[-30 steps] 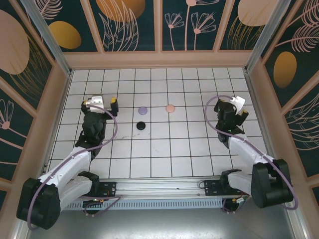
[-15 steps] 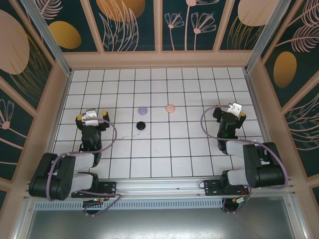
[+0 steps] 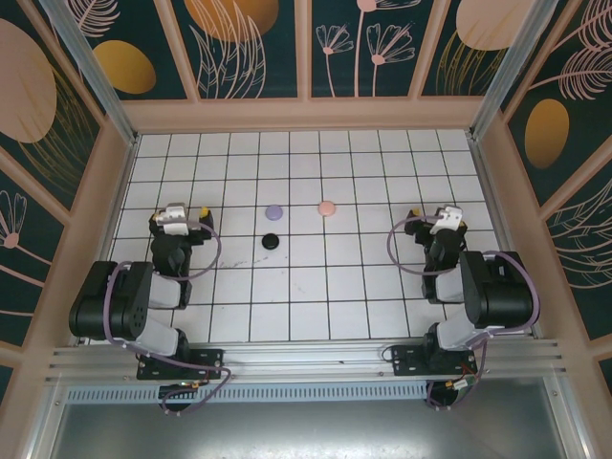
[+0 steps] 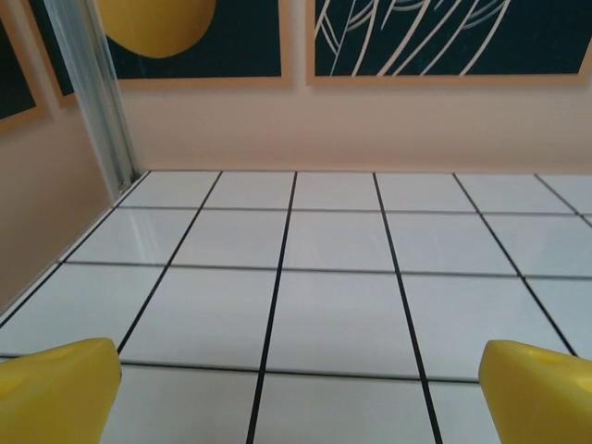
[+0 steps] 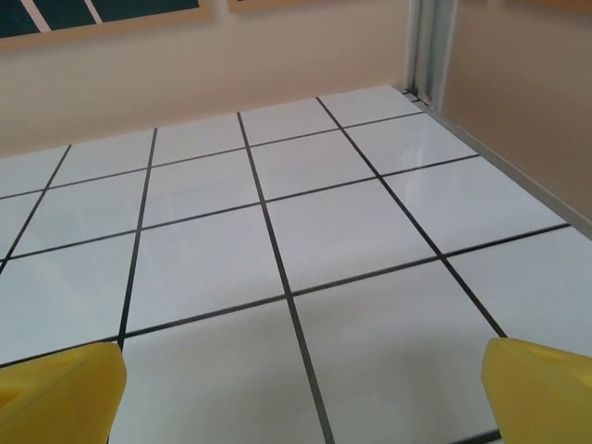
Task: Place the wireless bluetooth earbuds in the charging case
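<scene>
Left tool (image 4: pixel 301 388) and right tool (image 5: pixel 301 393) wide, empty: reach to the black case (image 3: pixel 271 241) mid-frame, descending squarely before closing.

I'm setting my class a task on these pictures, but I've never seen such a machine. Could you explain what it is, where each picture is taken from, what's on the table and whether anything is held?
These are two robot arms bolted at the near edge of a white tiled table with walls around it. The wide picture looks down from above and behind the arms. It shows the left gripper and the right gripper. The other two pictures come from a camera on each wrist; the yellow fingertips in the bottom corners are that arm's own. Between the arms lie three small round cases: a lilac case, a pink case and a black case. Both grippers are open and hold nothing.
</scene>
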### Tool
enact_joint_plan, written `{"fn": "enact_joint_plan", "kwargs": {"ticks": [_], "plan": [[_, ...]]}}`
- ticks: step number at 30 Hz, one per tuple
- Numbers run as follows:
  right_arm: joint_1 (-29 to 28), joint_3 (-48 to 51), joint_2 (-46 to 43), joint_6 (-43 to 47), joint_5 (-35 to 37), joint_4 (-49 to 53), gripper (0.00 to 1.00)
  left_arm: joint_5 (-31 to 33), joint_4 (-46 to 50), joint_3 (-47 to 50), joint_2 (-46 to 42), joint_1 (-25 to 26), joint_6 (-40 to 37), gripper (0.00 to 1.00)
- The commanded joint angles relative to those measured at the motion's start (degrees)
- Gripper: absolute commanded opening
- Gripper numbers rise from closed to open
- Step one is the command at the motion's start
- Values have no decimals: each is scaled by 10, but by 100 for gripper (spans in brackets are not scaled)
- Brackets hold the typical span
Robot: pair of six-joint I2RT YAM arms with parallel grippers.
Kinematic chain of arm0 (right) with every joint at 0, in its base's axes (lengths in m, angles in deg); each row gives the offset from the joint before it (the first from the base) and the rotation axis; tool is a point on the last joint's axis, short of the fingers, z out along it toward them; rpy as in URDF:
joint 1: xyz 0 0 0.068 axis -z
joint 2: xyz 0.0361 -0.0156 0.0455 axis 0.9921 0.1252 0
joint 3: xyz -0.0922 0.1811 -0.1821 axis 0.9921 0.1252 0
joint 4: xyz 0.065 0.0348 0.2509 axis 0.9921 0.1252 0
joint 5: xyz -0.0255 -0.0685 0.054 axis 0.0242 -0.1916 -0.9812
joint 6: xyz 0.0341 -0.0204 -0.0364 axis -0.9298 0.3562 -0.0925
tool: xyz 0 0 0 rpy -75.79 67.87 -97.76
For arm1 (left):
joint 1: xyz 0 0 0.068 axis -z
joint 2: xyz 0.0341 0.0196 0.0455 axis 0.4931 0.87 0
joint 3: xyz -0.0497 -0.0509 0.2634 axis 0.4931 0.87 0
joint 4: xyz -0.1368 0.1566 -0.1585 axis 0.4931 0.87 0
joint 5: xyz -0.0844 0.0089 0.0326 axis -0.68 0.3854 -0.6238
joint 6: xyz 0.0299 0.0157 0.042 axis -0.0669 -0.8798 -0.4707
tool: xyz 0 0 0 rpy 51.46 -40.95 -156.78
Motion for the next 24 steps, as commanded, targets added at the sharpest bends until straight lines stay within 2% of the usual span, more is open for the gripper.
{"fn": "enact_joint_plan", "kwargs": {"ticks": [1,11,19,24], "plan": [[13,-21,0,-8,-54,-9,99,-16,43,-32,6,-13,33,99],[-12,-14,1,11,-15,-29,99,-7,41,-33,8,-13,36,99],[13,-31,2,4,-86,5,99,-4,44,-35,8,-13,38,99],[11,-27,1,10,-91,-2,99,-4,44,-35,8,-13,37,99]]}}
